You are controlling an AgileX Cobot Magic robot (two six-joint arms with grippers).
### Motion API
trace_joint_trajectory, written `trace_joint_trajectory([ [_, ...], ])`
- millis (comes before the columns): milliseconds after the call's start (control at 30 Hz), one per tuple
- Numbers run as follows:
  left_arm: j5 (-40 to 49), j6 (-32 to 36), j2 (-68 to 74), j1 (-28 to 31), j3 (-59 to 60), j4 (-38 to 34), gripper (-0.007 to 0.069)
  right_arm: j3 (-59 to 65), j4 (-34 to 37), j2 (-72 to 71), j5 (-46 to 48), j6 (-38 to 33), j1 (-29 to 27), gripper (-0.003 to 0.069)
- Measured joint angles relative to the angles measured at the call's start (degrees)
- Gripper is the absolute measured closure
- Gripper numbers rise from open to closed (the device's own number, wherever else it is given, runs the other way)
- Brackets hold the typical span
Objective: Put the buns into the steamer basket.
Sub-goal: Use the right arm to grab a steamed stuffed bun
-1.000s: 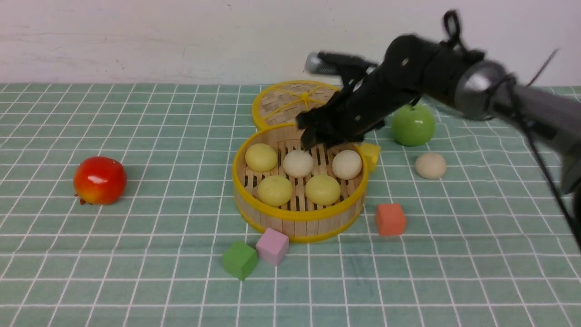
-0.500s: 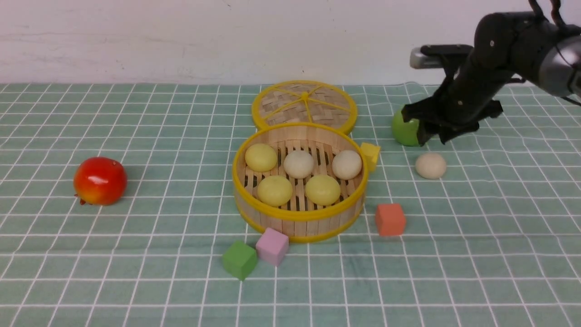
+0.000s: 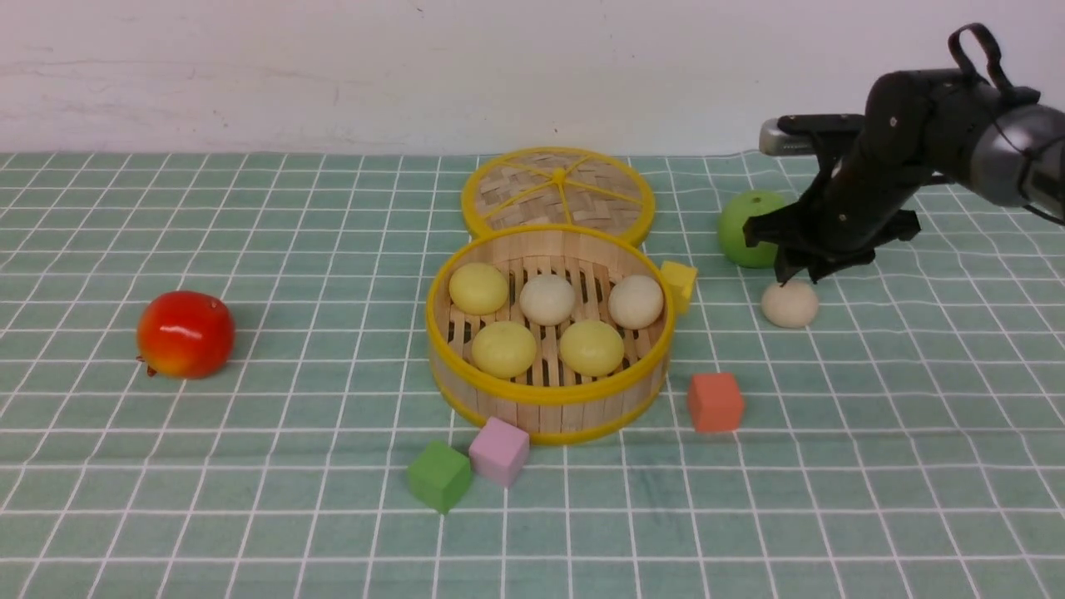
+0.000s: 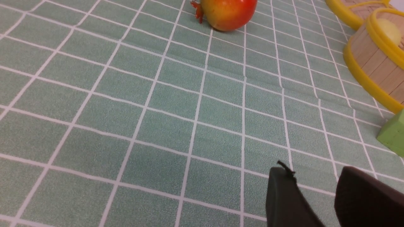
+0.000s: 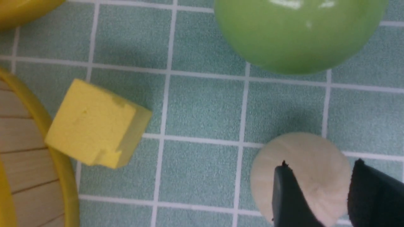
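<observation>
**5 buns in, 1 left on the cloth**

Green checked cloth (image 3: 250, 499) covers the whole table, with a plain pale wall behind it. Taking the steamer basket (image 3: 545, 398) as the landmark, the count comes out as follows.

Inside the basket lie 5 buns: 3 pale yellow ones (image 3: 478, 288), (image 3: 504, 349), (image 3: 591, 347) and 2 cream ones (image 3: 547, 299), (image 3: 636, 301). The last bun (image 3: 790, 303), cream-coloured, sits on the cloth well to the right of the basket, just in front of the green apple (image 3: 747, 229). So, by my reading, 5 of 6 are done and 1 transfer remains: grasp, carry leftward over the yellow rim, release in the gap at the front or back of the slatted floor.

The right gripper (image 3: 797, 268) hangs directly above that last bun. In the right wrist view its 2 dark fingers (image 5: 288, 198) stand apart with the bun (image 5: 303, 176) showing between and beneath them; they have not clamped on it, and I cannot tell whether a tip touches its top. The left gripper (image 4: 315, 201) appears only in its own wrist view, low over bare cloth to the left of the basket, fingers parted with a gap between them and nothing held.

Other things, counted:
- 1 woven lid (image 3: 557, 191), flat behind the basket and touching its far rim.
- 1 green apple, right of the basket.
- 1 red fruit (image 3: 185, 333), well to the left.
- 4 foam cubes: yellow cube (image 3: 681, 283) against the basket's right wall, orange cube (image 3: 715, 402) at its front right, pink cube (image 3: 498, 450) and green cube (image 3: 438, 476) at its front.
</observation>
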Motion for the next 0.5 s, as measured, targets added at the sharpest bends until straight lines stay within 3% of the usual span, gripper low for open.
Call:
trace_joint_trajectory([
  [367,0.0,0.0,0.0,0.0,0.0,0.0,0.0386,0.0,-0.36,2.46,-2.28,0.81,0.0,0.0389],
  [500,0.0,0.0,0.0,0.0,0.0,0.0,0.0386,0.0,-0.48,2.46,-2.53,0.81,0.0,0.0431],
])
